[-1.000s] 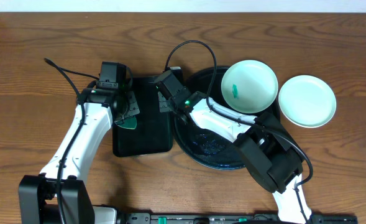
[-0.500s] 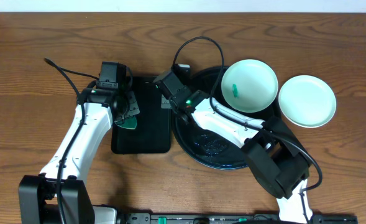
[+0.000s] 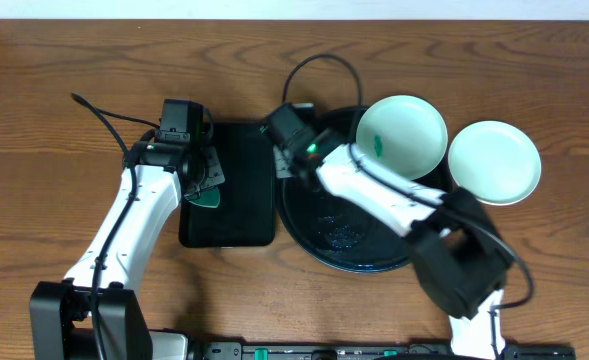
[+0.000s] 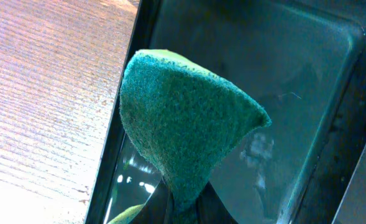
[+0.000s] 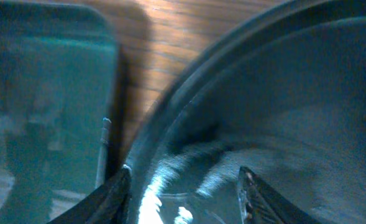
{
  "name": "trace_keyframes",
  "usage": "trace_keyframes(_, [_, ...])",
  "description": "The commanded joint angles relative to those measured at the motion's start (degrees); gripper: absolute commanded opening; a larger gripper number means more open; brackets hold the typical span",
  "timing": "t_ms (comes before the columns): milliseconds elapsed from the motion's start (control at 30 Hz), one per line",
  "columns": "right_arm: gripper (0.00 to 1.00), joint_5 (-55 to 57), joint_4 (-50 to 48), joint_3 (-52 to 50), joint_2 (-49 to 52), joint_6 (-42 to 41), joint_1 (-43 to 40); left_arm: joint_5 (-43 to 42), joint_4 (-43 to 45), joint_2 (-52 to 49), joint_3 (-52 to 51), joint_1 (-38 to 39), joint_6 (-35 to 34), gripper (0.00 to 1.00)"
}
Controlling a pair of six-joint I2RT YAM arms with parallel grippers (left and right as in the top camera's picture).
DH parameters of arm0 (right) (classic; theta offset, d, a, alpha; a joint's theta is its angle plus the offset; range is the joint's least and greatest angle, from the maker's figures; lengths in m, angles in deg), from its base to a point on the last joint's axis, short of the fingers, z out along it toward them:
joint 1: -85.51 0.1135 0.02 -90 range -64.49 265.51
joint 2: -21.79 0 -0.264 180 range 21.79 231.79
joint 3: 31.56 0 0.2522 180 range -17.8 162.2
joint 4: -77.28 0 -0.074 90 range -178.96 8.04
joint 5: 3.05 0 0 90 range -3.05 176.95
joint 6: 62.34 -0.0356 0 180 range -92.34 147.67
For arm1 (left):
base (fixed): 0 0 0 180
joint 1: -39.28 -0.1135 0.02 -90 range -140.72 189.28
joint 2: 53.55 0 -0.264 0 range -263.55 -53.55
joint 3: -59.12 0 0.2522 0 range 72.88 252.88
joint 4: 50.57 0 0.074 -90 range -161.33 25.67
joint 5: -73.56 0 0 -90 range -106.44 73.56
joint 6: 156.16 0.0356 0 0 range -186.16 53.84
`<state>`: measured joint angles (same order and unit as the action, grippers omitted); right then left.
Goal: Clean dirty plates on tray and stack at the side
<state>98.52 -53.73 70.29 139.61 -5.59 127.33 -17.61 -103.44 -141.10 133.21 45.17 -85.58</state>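
The right arm [image 3: 384, 195] lies across the round tray [image 3: 349, 262], blocking it. The left claw [image 3: 202, 190] hangs over the small tray [image 3: 239, 210]. The counter [image 3: 54, 70] on the left has lots of room.

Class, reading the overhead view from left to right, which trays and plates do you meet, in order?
rectangular black tray → round black tray → smeared mint plate, at that tray's right → plain pale plate, off the tray.

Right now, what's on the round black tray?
One smeared mint plate sits at the far right of the tray. The right arm crosses the tray, hiding the strip beneath it.
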Motion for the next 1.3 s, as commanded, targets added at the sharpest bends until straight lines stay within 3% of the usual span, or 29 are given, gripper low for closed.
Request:
trace_keyframes(0, [0.54,-6.73,5.51,4.42,-6.99,5.42,-4.87,0.09,0.13,0.31,-0.24,-0.02,0.81,0.08])
trace_keyframes(200, [0.59,-14.27,17.46,4.55,-11.06,9.29,-14.16,0.07,0.31,0.31,-0.24,0.63,2.56,0.07])
trace_keyframes(500, [0.63,-12.90,30.86,4.37,-11.32,19.19,-27.43,0.11,1.09,-0.11,-0.24,3.21,3.34,0.07])
trace_keyframes(667, [0.63,-6.43,29.79,4.35,-11.32,19.23,-33.31,0.11,1.14,-1.55,-0.24,3.26,3.32,0.08])
trace_keyframes(1033, [0.57,-6.29,18.93,0.13,-11.30,24.59,-42.27,0.09,1.29,-2.05,-0.24,3.26,3.32,0.08])
trace_keyframes(1267, [0.59,-13.88,10.58,-5.35,-11.30,30.86,-42.86,0.09,1.29,-2.05,-0.24,3.26,3.32,0.08])
